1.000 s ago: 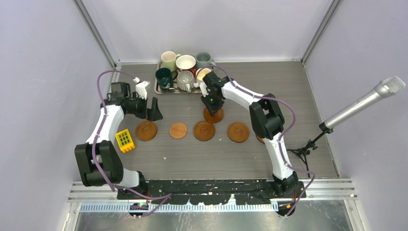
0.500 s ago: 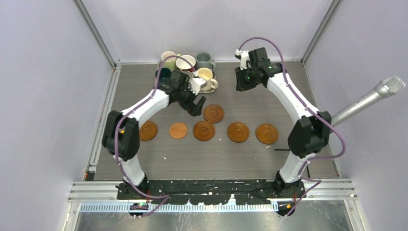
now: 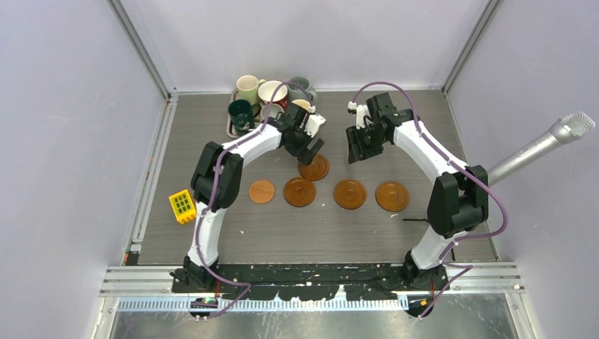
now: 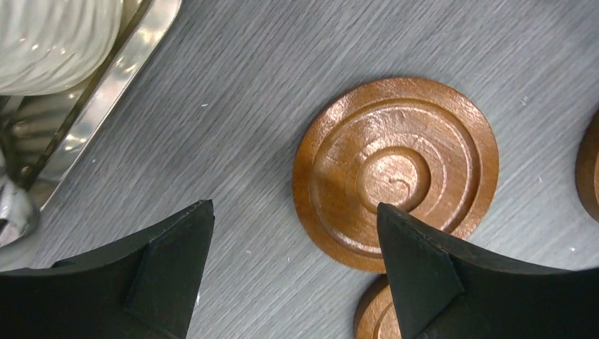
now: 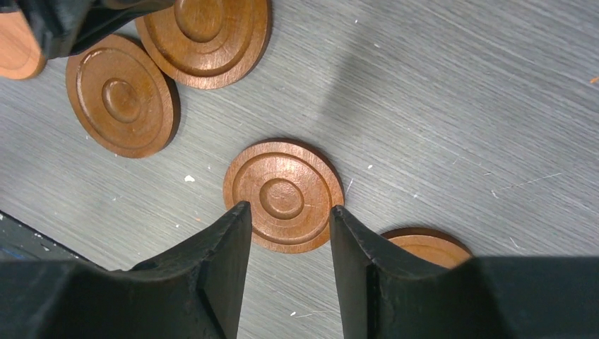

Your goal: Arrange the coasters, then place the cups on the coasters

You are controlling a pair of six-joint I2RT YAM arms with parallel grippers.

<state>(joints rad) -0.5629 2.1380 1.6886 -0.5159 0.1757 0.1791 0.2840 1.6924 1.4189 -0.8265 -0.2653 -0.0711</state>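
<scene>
Several round brown coasters lie in a row on the table, among them a plain light one (image 3: pixel 262 191) and ringed ones (image 3: pixel 299 191) (image 3: pixel 350 193) (image 3: pixel 391 196). One more ringed coaster (image 3: pixel 314 167) (image 4: pixel 395 173) lies just behind the row. My left gripper (image 3: pixel 309 143) (image 4: pixel 293 236) hovers open and empty over its near edge. My right gripper (image 3: pixel 357 150) (image 5: pixel 289 212) hangs open and empty above bare table behind a ringed coaster (image 5: pixel 282 194). The cups stand on the silver tray (image 3: pixel 231 131): pale green (image 3: pixel 248 88), red and white (image 3: pixel 273 92), grey-blue (image 3: pixel 299 85), dark green (image 3: pixel 240 113); a ribbed one (image 4: pixel 56 42) shows by the tray rim.
The left arm crosses the left end of the row and part of the tray. A yellow grid block (image 3: pixel 183 205) sits at the left. A microphone (image 3: pixel 537 148) on a stand reaches in from the right. The tray rim (image 4: pixel 92 92) lies close to the left fingers.
The left arm swung right, from the table's left side to over the back coaster. The right gripper left that coaster, lifted to the back right, came partly back and opened.
</scene>
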